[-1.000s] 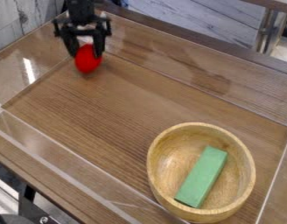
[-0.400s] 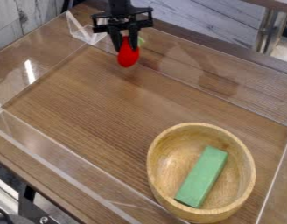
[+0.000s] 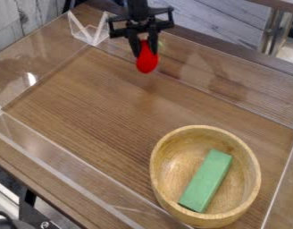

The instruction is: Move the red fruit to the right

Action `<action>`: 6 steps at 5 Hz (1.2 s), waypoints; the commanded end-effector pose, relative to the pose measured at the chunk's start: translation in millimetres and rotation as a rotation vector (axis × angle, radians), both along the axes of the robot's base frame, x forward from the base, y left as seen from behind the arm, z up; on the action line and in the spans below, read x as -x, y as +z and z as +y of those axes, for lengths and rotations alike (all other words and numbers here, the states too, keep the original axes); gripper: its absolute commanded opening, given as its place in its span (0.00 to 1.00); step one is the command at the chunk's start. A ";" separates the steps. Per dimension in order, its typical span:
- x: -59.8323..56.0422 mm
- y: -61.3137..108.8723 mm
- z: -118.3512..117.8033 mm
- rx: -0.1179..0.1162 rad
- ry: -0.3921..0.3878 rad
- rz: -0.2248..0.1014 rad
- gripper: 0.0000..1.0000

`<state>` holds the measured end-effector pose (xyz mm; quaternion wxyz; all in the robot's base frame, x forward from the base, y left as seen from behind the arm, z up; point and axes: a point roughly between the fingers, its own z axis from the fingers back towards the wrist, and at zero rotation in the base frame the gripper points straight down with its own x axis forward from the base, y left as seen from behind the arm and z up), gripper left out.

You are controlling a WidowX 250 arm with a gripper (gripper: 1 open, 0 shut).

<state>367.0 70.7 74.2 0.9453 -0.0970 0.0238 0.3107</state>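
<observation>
Gripping the red fruit [image 3: 146, 62], the fingers [image 3: 144, 38] are closed around its upper part, near the far edge of the wooden surface [image 3: 125, 116] and about midway between the left and right sides of the view. Compared with the earlier frames, fruit and fingers have both shifted to the right, first by a wide stretch and then by a little more, while the bowl has stayed where it was. No writing or brand can be made out on the fruit, the fingers, the bowl or the block. To the right of the fruit, bare wood runs to the raised rim on the right side, and more bare wood spreads toward the near side. The round wooden bowl [image 3: 164, 155] sits at the near right, well apart from the fruit and close to the right edge of the surface. Inside it lies the flat green block [image 3: 205, 182], tilted lengthwise, its upper end leaning to the right. Whether the fruit touches the wood beneath it, I cannot tell.
</observation>
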 end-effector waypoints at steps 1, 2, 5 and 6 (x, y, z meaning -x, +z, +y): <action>-4.8 30.9 -13.6 -0.016 0.074 -0.099 0.00; -5.6 40.2 -29.7 0.001 0.127 -0.106 0.00; -3.8 44.0 -80.2 0.009 0.294 -0.114 0.00; -4.3 35.8 -96.7 -0.003 0.314 -0.116 0.00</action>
